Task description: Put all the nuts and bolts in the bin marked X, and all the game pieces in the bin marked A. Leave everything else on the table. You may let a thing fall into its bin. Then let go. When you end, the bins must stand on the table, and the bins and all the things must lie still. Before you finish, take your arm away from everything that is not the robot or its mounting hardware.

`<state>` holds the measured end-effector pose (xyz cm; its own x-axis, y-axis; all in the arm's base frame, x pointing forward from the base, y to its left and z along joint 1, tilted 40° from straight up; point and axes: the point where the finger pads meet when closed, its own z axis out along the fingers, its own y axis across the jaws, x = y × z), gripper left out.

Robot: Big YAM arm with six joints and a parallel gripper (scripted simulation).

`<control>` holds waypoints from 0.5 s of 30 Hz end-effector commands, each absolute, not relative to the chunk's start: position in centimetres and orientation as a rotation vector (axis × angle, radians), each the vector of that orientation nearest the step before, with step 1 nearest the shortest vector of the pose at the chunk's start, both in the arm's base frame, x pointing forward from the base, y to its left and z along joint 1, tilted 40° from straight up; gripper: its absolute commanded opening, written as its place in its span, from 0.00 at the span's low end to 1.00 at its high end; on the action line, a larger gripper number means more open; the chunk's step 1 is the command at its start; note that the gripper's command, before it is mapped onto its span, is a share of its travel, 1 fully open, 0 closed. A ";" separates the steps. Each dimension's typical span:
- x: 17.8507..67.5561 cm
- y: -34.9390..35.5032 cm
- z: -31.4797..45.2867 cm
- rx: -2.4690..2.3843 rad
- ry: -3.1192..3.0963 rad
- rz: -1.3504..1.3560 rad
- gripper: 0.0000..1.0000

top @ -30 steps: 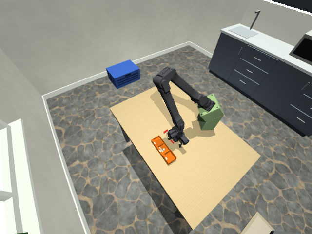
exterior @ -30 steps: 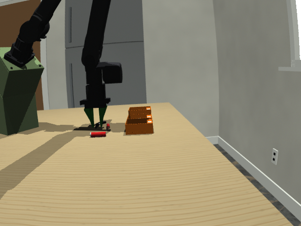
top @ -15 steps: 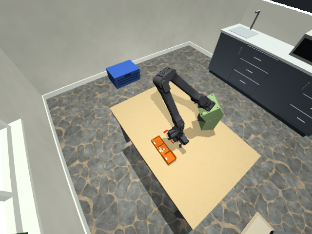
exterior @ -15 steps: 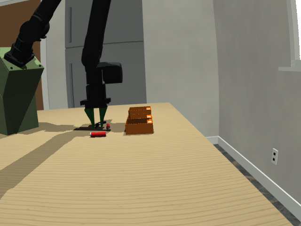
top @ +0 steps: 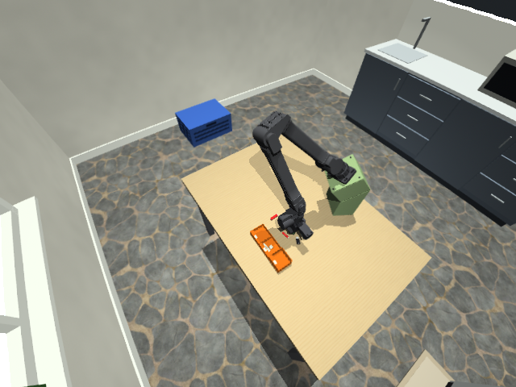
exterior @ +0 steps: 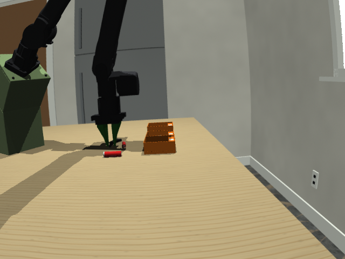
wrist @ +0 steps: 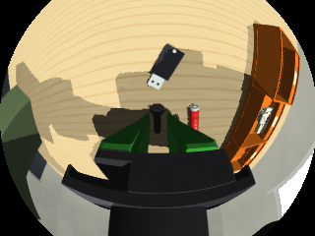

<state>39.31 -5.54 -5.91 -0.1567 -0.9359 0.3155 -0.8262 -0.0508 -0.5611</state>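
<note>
With our green-fingered black claw (top: 287,233) (exterior: 111,145) (wrist: 158,123) partly closed, its grip unclear, around the small black metal bolt (exterior: 111,143) (wrist: 157,114) inward from the table's bin-side edge, we must secure it before lifting.

A small black bolt (exterior: 111,143) (wrist: 157,120) with a wide round head and a thin shank is between the gripper's fingertips, at table level, its head toward the far side. To its right, three open orange bins (top: 284,263) (exterior: 159,147) (wrist: 263,61) stand in a near-to-far row, with pale pieces (top: 268,247) (wrist: 265,119), too small to identify, in the middle one; label marks are unreadable
</note>
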 end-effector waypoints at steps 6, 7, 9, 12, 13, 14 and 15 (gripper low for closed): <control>37.8 -5.1 -6.6 -1.942 2.045 -0.973 0.10; 37.8 -5.1 -6.6 -1.942 2.045 -0.973 0.10; 37.8 -5.1 -6.6 -1.942 2.044 -0.973 0.10; 37.8 -5.0 -6.6 -1.944 2.045 -0.971 0.10; 37.8 -5.0 -6.6 -1.944 2.045 -0.971 0.10; 37.8 -5.0 -6.6 -1.944 2.045 -0.971 0.10; 37.8 -5.0 -6.6 -1.944 2.045 -0.971 0.10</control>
<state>38.99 -5.54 -6.06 -0.1551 -0.9359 0.3163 -0.8289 -0.0509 -0.5570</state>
